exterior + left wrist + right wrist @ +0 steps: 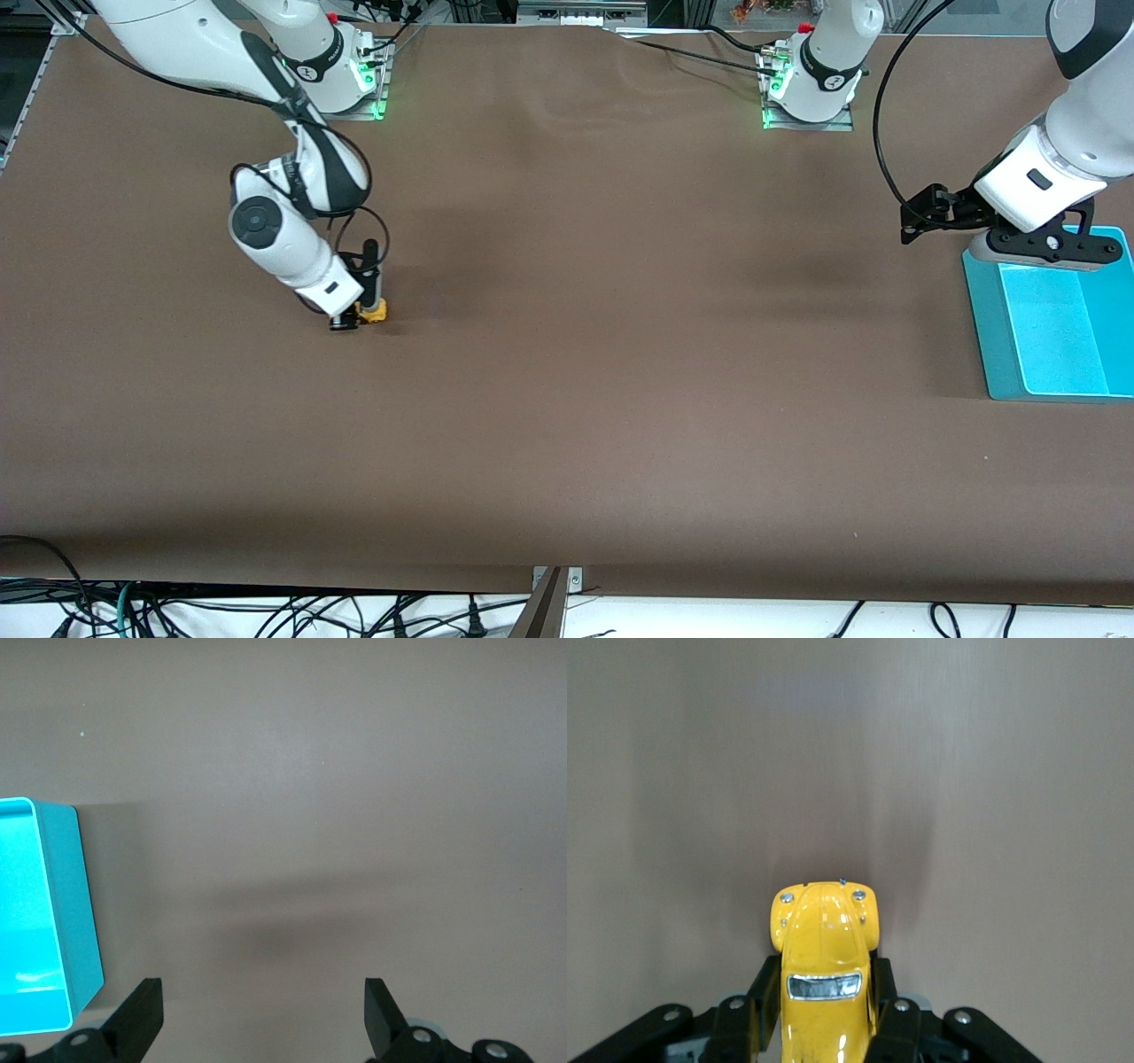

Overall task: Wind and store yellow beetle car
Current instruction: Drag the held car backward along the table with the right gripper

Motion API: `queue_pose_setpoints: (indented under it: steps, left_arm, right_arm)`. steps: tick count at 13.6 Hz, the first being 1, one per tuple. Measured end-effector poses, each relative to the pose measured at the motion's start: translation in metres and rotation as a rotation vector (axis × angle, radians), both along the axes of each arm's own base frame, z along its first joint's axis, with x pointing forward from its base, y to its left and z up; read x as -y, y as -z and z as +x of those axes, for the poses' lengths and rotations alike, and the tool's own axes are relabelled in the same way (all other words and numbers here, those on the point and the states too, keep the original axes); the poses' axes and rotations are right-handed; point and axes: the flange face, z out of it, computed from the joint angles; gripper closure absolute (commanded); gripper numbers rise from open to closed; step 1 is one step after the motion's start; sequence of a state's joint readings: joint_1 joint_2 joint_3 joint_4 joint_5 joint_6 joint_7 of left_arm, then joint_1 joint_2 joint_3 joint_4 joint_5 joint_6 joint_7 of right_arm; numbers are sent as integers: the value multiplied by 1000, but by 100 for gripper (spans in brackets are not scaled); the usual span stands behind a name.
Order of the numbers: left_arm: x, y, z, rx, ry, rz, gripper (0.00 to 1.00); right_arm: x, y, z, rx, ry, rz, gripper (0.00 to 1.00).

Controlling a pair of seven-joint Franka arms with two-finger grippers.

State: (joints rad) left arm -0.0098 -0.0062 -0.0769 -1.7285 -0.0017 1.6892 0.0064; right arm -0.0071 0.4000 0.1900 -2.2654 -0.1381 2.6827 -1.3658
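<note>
Yellow beetle car clamped at table level, storing not yet done.

Right gripper down at the brown table, toward the right arm's end, fingers pressed on both flanks of the car. Wheels apparently on or just above the cloth, hood pointing away from the wrist; contact with the table not possible to confirm. Left gripper over the edge of the turquoise bin at the left arm's end, jaws spread wide, nothing between them, waiting. Bin well apart from the car and without anything visible inside. Judged from this: grasp achieved, and the low position suits the pull-back for winding. Whether the spring is already wound, impossible to say. Left to do, probably: finishing the winding, then getting the car across the table and into the bin.
</note>
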Motion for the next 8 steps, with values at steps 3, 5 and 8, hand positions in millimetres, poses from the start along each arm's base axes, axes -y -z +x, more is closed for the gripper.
queue_pose_setpoints:
  steps: [3,5,8]
  left_arm:
    - [0,0,0,0,0,0,0]
    - [0,0,0,0,0,0,0]
    - [0,0,0,0,0,0,0]
  right_arm:
    - [56,0,8,10,-30,-9,90]
    - [99,0,11,21,-36,-13,90]
    - [156,0,11,40,-26,-18,90]
